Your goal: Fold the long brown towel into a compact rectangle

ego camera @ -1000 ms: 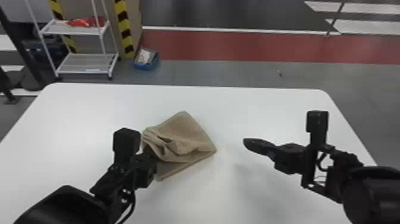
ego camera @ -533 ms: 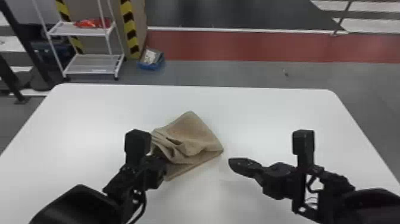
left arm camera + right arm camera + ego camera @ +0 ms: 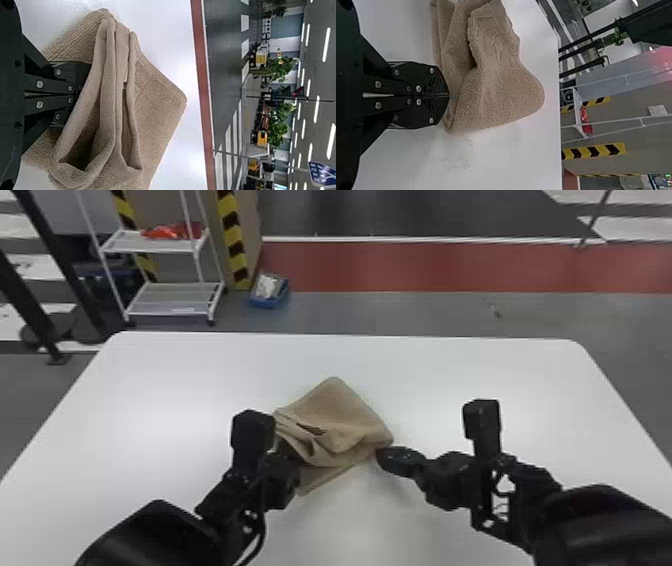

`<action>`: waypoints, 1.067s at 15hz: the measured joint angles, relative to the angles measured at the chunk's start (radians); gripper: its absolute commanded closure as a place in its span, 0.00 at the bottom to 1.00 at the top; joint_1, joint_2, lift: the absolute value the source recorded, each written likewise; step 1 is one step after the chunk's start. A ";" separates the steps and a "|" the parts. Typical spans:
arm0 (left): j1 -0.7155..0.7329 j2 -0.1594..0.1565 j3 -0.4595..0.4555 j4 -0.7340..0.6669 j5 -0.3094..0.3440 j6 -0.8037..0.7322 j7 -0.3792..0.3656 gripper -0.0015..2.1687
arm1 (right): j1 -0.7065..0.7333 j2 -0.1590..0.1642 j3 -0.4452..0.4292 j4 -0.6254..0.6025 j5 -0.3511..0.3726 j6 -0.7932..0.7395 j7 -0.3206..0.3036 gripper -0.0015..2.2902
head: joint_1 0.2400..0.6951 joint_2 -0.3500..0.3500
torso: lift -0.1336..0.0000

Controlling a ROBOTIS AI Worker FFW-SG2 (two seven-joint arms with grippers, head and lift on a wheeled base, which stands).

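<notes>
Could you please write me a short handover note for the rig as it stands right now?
Left gripper: shut on the near, left part of the brown towel, loose folds draped in front of its fingertips.
Right gripper: fingers together at the towel's near right edge; whether they pinch any cloth, I can't tell.
Towel: on the white table, between the two arms, lying askew.
Done: the cloth is doubled over itself in part.
Left: the layers are rumpled and uneven, so it probably needs straightening, folding into a compact rectangle and letting go.

Red strip (image 3: 425, 265) across grey floor (image 3: 380, 312).
</notes>
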State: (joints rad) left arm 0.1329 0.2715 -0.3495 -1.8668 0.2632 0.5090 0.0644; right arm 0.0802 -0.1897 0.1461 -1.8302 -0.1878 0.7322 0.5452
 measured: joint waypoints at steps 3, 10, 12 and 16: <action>0.006 0.003 0.001 -0.010 0.002 0.002 -0.003 0.81 | -0.060 0.015 0.018 0.071 0.010 -0.019 -0.022 0.91 | 1.00 0.53 | 0.07; 0.051 0.012 0.010 -0.065 0.005 0.008 -0.014 0.81 | -0.241 0.050 0.039 0.264 0.013 -0.130 -0.048 0.91 | 1.00 0.53 | 0.07; 0.071 0.017 0.019 -0.088 0.006 0.011 -0.017 0.81 | -0.303 0.052 0.046 0.337 0.014 -0.173 -0.048 0.91 | 1.00 0.53 | 0.07; 0.108 0.035 0.047 -0.148 0.013 0.038 -0.018 0.81 | -0.362 0.047 0.033 0.411 0.006 -0.212 -0.022 0.91 | 1.00 0.53 | 0.07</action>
State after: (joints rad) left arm 0.2407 0.3068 -0.3026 -2.0150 0.2765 0.5472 0.0467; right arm -0.2818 -0.1426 0.1792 -1.4192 -0.1821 0.5205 0.5236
